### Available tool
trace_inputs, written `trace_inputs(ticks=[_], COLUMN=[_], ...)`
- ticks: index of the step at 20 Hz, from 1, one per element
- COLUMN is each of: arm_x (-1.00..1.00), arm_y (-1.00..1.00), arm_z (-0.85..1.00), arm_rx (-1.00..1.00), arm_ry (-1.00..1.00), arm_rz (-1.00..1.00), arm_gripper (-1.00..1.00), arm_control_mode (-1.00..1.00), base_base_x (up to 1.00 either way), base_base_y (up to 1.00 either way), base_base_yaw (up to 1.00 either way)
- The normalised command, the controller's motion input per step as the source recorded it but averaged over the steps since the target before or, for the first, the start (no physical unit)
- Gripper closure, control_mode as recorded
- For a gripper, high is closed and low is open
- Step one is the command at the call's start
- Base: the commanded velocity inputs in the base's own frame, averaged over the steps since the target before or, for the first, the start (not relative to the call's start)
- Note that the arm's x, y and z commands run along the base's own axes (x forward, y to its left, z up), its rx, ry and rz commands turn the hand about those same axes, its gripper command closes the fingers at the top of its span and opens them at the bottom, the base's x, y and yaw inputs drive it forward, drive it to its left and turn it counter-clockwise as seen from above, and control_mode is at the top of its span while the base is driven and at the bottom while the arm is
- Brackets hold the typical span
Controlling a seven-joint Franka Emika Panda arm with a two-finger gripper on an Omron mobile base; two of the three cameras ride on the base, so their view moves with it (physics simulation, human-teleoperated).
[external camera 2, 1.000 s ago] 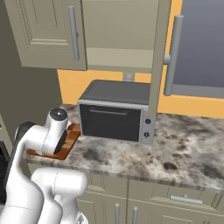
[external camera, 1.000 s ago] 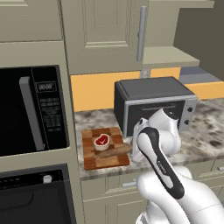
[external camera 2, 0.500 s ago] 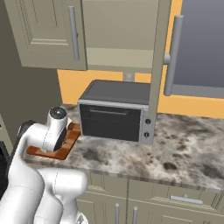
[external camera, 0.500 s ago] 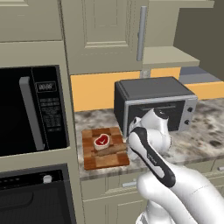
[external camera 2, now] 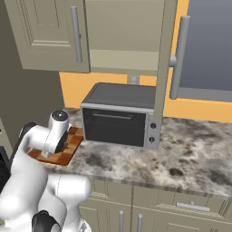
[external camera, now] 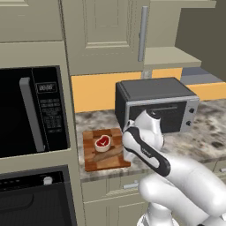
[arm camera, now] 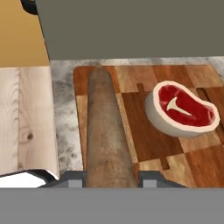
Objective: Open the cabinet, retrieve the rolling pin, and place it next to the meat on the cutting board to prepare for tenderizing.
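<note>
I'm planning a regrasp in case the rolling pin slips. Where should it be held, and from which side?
Grip the rolling pin across its thick middle barrel, coming from above, jaws straddling its width. It lies lengthwise on the cutting board beside the meat, with its rounded sides clear; the gripper sits around its near end.

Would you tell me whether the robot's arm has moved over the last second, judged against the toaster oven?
Yes. In the left base view the arm's wrist has shifted left across the toaster oven front, toward the cutting board holding the meat.
</note>
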Motion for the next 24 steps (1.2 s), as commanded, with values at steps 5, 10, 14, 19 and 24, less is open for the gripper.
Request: trace_inputs(ticks=[5,10,14,19,24], arm_x=[0.09,0.10,0.06,0.02,0.00], arm_y=[0.05,0.00,0.05,0.00,0.00], arm_z=[-0.31,-0.30,-0.29,-0.15,-0.01], arm_rx=[0.00,0.00,0.00,0.00,0.00], arm_ry=[-0.03,-0.05,-0.06,-0.09,-0.10], arm_rz=[0.05,0.03,0.03,0.03,0.02], arm_gripper=[1.00,1.00,-1.00,-1.00,-1.00], arm_control_mode=[-1.00,-1.00,-1.00,-1.00,-1.00], base_base_x=[0.00,0.00,0.00,0.00,0.00], base_base_y=[0.00,0.00,0.00,0.00,0.00], base_base_yaw=[0.00,0.00,0.00,0.00,0.00])
